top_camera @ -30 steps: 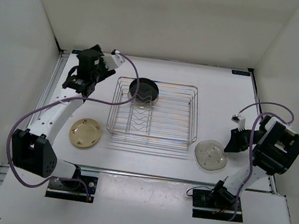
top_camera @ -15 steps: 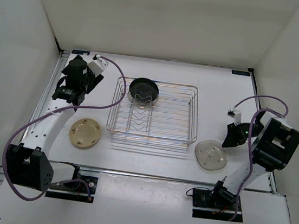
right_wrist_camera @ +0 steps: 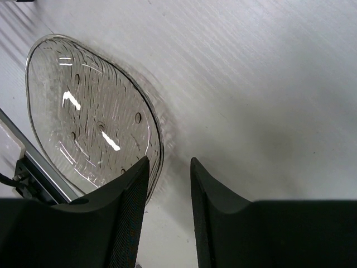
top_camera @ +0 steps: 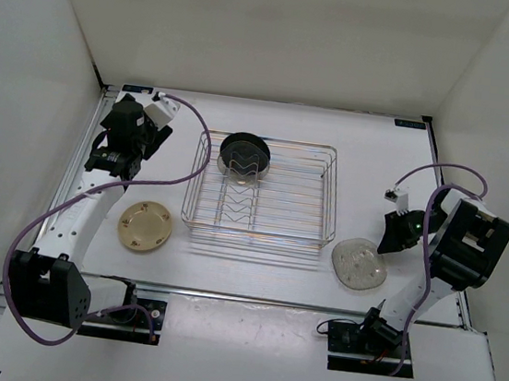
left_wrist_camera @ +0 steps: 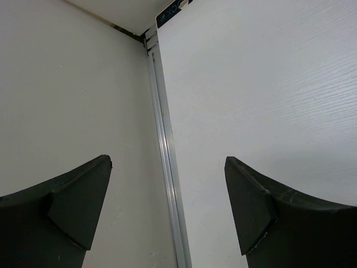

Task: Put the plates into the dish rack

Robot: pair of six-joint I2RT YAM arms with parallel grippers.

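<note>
While your left gripper (left_wrist_camera: 167,164) hangs over the far left edge of the table (top_camera: 379,159) with its jaws spread wide and empty, your right gripper (right_wrist_camera: 169,162) sits low just beside the far right rim of the translucent plate (right_wrist_camera: 89,117) lying right of the dish rack (top_camera: 332,200), jaws parted by a narrow gap and gripping nothing. You have the black plate (top_camera: 244,152) standing in the rack's far left corner. The cream plate (top_camera: 145,226) lies flat on the table to the rack's left.
</note>
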